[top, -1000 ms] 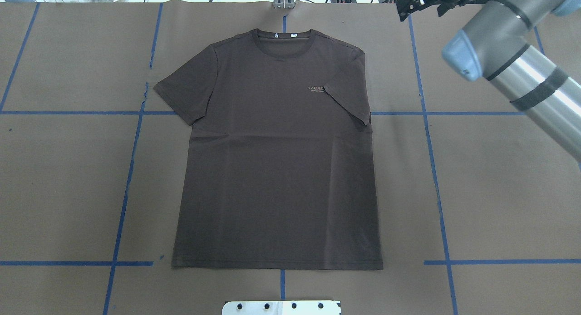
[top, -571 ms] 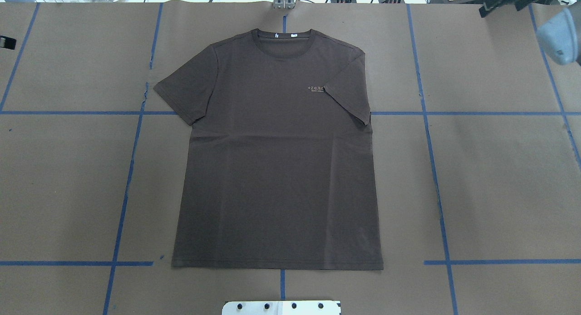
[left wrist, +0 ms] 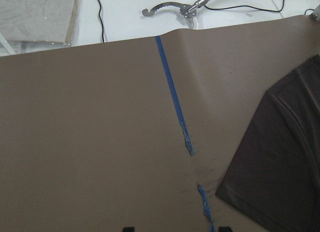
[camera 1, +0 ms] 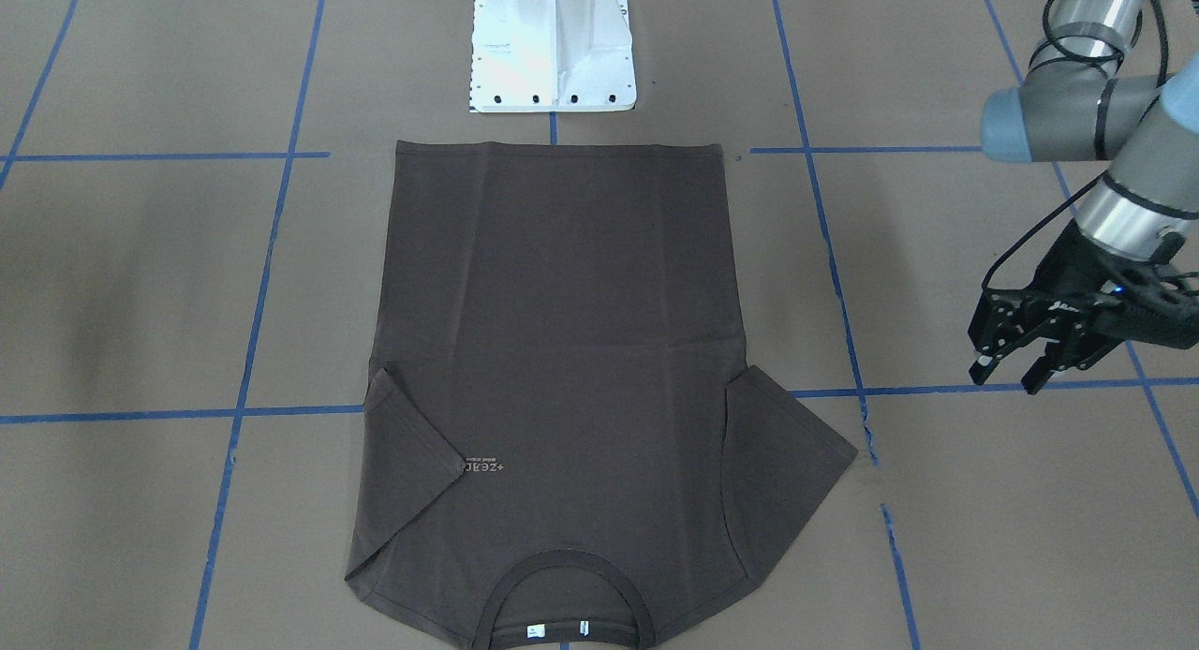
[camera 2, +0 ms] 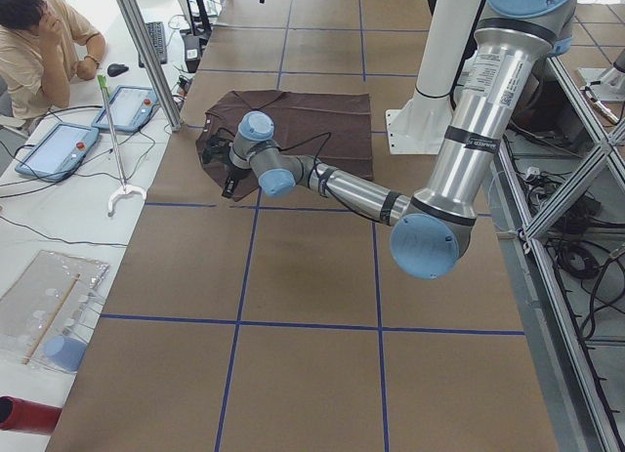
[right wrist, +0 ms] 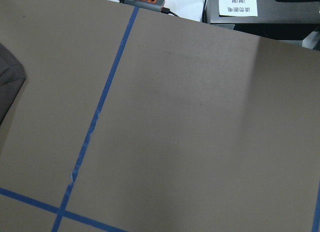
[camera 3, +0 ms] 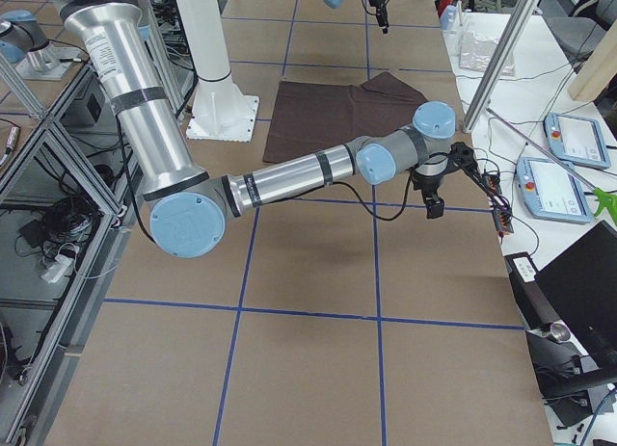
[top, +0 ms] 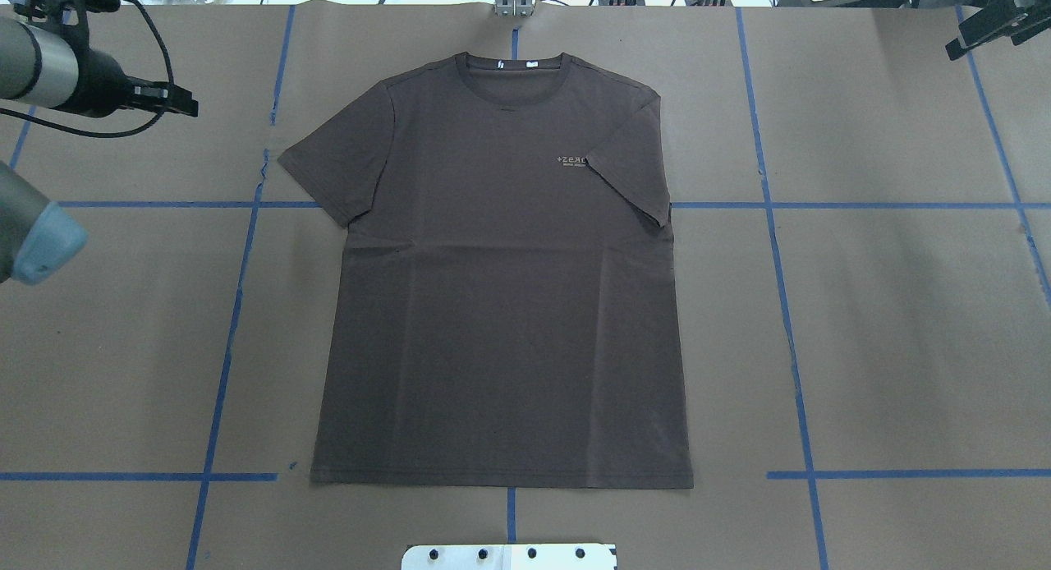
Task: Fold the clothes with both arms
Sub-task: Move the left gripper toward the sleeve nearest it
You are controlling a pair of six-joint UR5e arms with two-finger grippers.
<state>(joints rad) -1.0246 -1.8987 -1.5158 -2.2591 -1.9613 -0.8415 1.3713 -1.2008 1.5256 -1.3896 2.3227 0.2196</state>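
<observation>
The dark brown T-shirt (top: 501, 291) lies flat, front up, collar at the far edge; it also shows in the front view (camera 1: 562, 332). Its sleeve (top: 337, 167) on my left side is spread out. The other sleeve (top: 632, 167) is folded in over the chest lettering. My left gripper (camera 1: 1004, 383) is open and empty, above the table to the left of the spread sleeve, apart from it; the overhead view shows it at the far left (top: 185, 102). My right gripper (top: 985, 24) sits at the far right corner, far from the shirt; it is open.
The white pedestal base (camera 1: 553, 46) stands at the near edge behind the shirt's hem. Blue tape lines cross the brown table cover (top: 903, 324). An operator (camera 2: 39, 42) sits beyond the far edge with tablets (camera 2: 59, 149) and a reacher tool (left wrist: 165, 9).
My right arm has swung out of the overhead view to the far right corner. My left arm has come in at the far left. The shirt has not moved.
</observation>
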